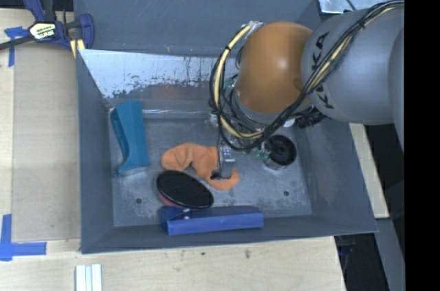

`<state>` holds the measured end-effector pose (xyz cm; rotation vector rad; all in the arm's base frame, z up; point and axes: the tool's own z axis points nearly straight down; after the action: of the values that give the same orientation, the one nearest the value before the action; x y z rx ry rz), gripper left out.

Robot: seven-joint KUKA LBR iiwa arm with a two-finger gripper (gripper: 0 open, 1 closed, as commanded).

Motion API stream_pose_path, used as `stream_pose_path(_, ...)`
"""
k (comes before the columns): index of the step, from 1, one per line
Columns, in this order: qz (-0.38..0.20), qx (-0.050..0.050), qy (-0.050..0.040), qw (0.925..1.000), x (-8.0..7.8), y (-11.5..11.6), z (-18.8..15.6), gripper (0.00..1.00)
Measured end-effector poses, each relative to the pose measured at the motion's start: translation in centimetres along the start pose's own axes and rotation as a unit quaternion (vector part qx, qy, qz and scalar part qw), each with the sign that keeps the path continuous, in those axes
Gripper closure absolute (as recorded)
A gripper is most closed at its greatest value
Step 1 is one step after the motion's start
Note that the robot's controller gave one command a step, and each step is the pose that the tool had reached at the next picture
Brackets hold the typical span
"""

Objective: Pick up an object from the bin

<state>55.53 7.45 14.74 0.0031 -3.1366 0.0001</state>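
Observation:
My gripper (225,160) reaches down in the middle of the bin, one metal fingertip showing right at the right part of a crumpled orange cloth (191,159). The fingertip touches or sits just over the cloth; the rest of the gripper is hidden under the arm's orange dome. A black oval disc (184,190) lies just in front of the cloth, overlapping its lower edge. A small black round thing (280,151) sits on the bin floor to the right of the gripper.
A light blue box-like thing (130,136) leans along the bin's left side. A dark blue flat bar (213,221) lies along the front wall. The arm and its cables cover the bin's back right part.

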Motion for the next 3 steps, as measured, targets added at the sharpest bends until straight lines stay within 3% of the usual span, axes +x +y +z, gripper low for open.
stream_pose_path(1, 0.001, 0.000, -0.0040, 1.0000, -0.2, 0.0, -0.5, 0.00)
stream_pose_path(2, 0.054, -0.001, -0.0039, 0.9985, -0.9, -1.3, 0.6, 0.00)
stream_pose_path(3, 0.055, 0.000, -0.0053, 0.9985, -2.8, -3.1, 2.2, 0.00)
